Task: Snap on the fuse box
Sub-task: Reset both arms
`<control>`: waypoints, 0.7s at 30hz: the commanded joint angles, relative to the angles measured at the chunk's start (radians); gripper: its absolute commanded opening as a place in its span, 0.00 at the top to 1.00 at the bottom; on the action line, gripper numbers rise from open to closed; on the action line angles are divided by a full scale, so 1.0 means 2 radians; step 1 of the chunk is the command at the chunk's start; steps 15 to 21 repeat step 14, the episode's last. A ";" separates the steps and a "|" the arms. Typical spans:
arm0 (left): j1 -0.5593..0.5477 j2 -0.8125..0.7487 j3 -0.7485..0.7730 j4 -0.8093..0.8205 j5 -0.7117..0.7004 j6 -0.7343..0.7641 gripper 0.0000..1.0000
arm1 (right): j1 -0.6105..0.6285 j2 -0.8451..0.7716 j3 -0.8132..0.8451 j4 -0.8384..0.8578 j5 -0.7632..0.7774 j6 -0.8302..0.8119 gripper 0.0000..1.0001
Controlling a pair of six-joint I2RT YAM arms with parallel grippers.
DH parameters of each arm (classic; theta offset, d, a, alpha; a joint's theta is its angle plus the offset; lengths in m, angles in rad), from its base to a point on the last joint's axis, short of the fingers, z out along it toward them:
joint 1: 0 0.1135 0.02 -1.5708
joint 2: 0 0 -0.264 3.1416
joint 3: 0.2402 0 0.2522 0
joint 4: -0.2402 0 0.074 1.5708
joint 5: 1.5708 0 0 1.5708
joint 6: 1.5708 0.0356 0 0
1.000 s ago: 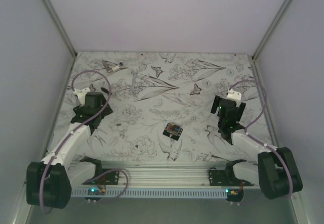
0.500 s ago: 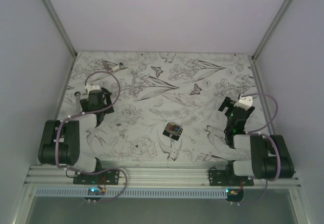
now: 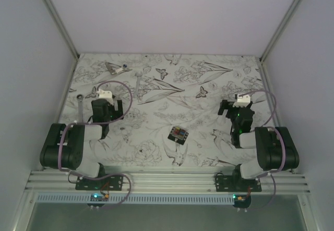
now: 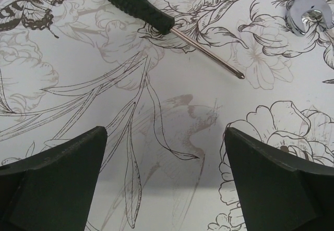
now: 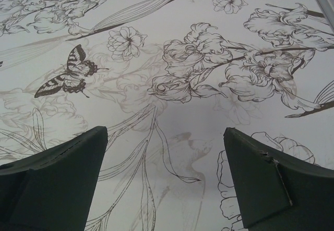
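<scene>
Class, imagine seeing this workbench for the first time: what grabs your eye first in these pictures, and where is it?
The busy floral table cover fills the scene, and on it the small black fuse box with coloured fuses sits alone near the front middle. The left end effector and right end effector both gape open, holding nothing; a black-handled screwdriver lies ahead of the left one.

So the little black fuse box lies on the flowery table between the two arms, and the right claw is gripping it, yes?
Not quite. The fuse box does lie on the table between the arms, but the right gripper is open and empty, away from it; the right wrist and top views show this.
</scene>
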 commanded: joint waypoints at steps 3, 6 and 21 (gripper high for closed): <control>0.001 0.004 -0.007 0.029 0.018 0.013 0.00 | -0.002 -0.001 0.008 0.018 -0.017 -0.012 0.00; 0.001 0.004 -0.007 0.029 0.017 0.013 0.00 | -0.003 -0.002 0.007 0.020 -0.017 -0.013 0.00; 0.001 0.005 -0.006 0.029 0.017 0.014 0.00 | -0.002 -0.002 0.007 0.019 -0.017 -0.013 0.00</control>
